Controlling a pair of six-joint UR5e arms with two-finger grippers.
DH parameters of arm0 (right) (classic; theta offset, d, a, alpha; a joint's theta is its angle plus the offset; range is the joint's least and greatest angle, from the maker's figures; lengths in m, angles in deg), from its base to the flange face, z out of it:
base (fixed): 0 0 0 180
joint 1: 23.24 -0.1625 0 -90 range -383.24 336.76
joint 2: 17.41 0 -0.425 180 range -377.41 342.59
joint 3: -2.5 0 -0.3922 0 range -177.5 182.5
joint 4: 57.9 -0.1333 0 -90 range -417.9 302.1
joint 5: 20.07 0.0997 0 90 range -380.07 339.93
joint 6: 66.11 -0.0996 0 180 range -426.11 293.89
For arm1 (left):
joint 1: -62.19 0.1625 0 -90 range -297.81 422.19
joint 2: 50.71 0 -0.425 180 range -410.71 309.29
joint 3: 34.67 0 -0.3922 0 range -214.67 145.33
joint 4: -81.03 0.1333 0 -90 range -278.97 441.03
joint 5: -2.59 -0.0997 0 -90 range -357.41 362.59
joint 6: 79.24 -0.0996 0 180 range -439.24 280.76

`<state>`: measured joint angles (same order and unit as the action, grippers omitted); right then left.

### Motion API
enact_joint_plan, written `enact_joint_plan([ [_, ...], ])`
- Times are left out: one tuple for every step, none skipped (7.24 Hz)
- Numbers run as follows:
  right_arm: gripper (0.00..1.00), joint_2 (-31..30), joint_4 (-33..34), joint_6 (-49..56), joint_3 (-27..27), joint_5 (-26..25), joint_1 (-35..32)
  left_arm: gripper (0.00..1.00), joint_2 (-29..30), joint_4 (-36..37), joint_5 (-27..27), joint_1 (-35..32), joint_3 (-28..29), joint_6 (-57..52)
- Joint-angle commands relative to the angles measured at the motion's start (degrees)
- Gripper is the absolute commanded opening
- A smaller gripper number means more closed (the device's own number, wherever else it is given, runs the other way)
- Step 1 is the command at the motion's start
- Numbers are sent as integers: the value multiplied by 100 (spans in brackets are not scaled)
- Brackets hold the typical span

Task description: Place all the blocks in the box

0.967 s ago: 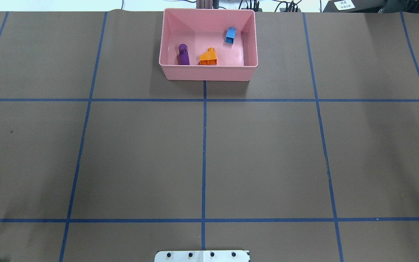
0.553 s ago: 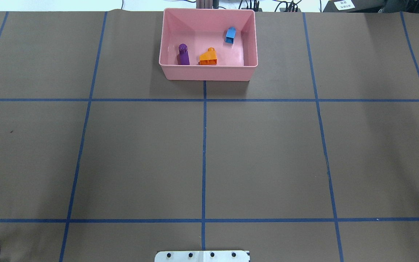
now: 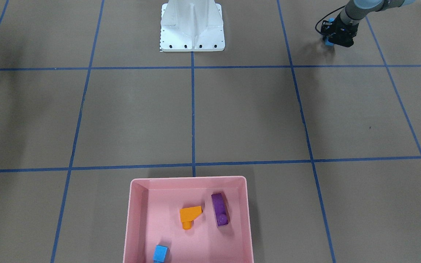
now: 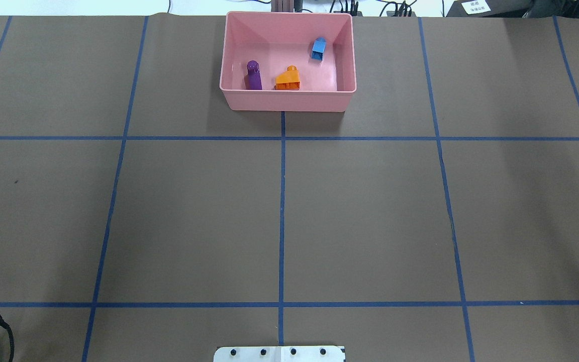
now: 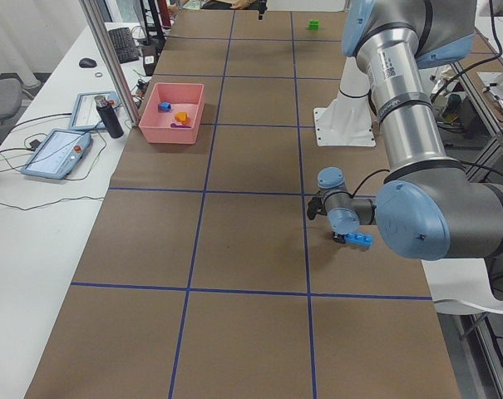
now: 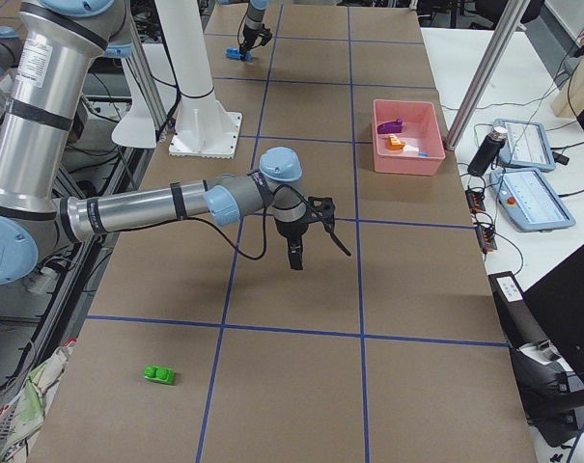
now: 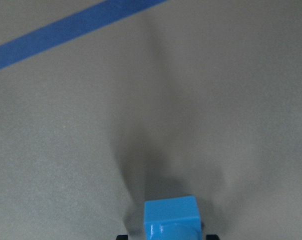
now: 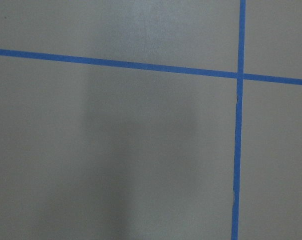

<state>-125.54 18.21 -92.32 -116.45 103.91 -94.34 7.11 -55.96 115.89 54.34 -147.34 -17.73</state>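
long blue brick [image 7: 170, 217] cut by edge, box [image 3: 166, 183] cropped

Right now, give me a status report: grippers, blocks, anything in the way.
Left gripper closing on long blue brick. Right gripper: open. In box: purple brick, orange brick, small blue brick; green brick out on table. Nothing seen blocking.

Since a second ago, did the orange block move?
No. In the overhead view the orange block lies at the same spot by the pink box's near wall.
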Motion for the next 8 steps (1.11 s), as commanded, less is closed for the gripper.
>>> enact_joint_plan([
  [99,11,0,-7,-5,3,0,0,-16,-3,-1,-15,-44,1],
  [99,28,0,-15,4,55,0,0,-51,-3,7,-67,-201,1],
  [99,46,0,-24,4,99,9,0,-61,-3,34,-137,-394,10],
  [99,124,-9,-24,30,143,9,0,-34,-3,60,-521,-622,10],
  [99,343,9,-68,170,152,27,0,44,-3,78,-1090,-868,2],
  [99,693,9,-216,450,153,53,0,315,14,78,-1557,-1036,1],
  [99,931,17,-244,635,153,79,0,874,58,121,-2127,-1003,10],
  [99,1177,26,-253,828,161,79,0,1532,258,331,-2812,-889,2],
])
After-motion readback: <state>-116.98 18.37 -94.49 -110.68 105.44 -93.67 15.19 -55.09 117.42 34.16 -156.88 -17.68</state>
